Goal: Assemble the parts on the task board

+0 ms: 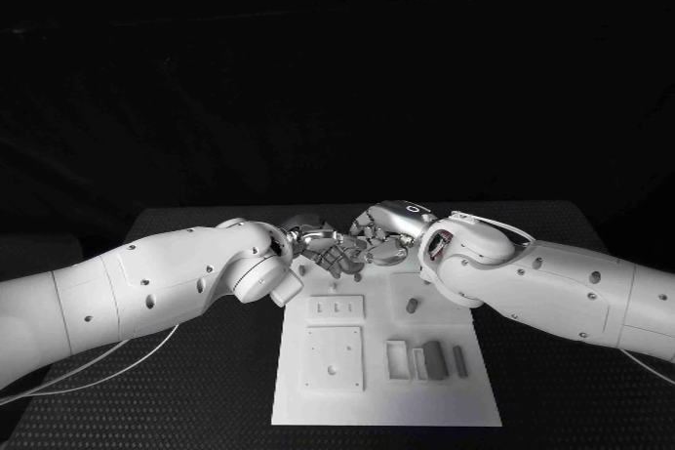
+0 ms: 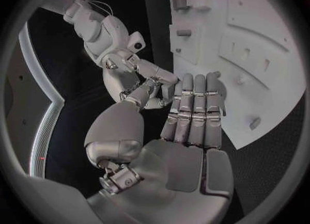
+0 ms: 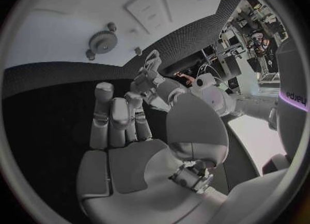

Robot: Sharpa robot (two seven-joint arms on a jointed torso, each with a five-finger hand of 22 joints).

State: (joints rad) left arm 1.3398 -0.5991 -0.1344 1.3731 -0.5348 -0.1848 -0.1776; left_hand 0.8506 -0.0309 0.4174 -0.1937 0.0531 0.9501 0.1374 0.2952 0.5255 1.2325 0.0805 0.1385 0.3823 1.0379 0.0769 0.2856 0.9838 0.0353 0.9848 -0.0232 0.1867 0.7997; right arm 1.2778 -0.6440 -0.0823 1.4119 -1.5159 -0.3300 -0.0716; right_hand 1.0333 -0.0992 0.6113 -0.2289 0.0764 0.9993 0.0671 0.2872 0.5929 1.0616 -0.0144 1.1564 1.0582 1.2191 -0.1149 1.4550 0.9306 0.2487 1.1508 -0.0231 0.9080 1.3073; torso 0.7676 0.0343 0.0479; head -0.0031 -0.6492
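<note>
The white task board [image 1: 387,391] lies in the middle of the black table. Both hands hover close together over its far edge. My left hand [image 1: 321,247] has its fingers [image 2: 194,110] straight and side by side, its palm bare. My right hand [image 1: 382,233] faces it with its fingers [image 3: 113,118] raised and nothing in its palm. The right hand [image 2: 139,77] reaches in beside the left thumb; whether they touch I cannot tell. A grey gear [image 3: 103,41] sits on the board. Grey block parts [image 1: 433,358] lie near the board's front right, and a small peg [image 1: 413,306] stands mid-board.
Two raised square plates [image 1: 335,357] [image 1: 337,306] with holes sit on the board's left half. Small pegs [image 3: 137,51] stand near the gear. Black table [image 1: 183,382] surrounds the board on all sides.
</note>
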